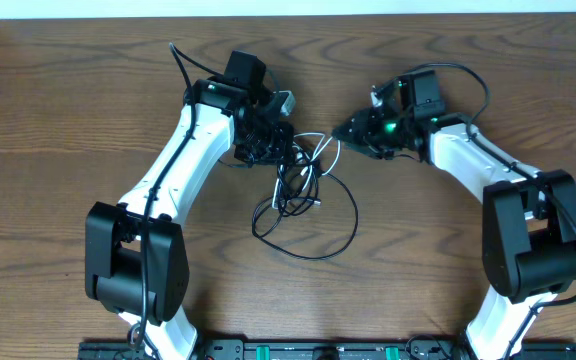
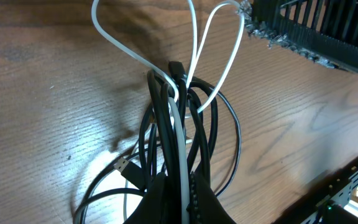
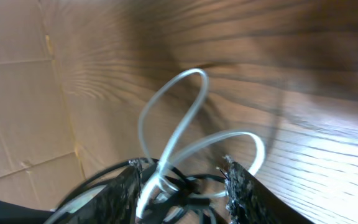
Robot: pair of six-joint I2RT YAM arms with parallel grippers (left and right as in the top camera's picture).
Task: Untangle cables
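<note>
— Toward the far edge of the tabletop, midway between its left and right edges, what is seen from overhead?

— The cable bundle (image 1: 298, 165) is found knotted there, between the left gripper (image 1: 273, 140) and the right gripper (image 1: 346, 130). One wide loop of the black cable (image 1: 318, 257) is spread toward the near edge. The white cable (image 1: 318, 150) is wound into the knot. No separation is judged to be achieved yet.

— And from the left wrist?

— The left gripper (image 2: 179, 186) is seen clamped tight on the bundle, with black strands and a white one pinched together. Loops of the white cable (image 2: 193, 31) are raised beyond the fingers, yet they are threaded through the black coils (image 2: 213, 118).

— From the right wrist?

— The right gripper (image 3: 182, 180) is held wide apart, with nothing gripped. A loop of the white cable (image 3: 191, 74) is framed between its fingers, and black strands (image 3: 194, 182) are crossed low beneath it.

— What is left?

— Nearly everything, it is judged. The white cable is to be drawn out of the black, and the two are to be laid apart.
</note>
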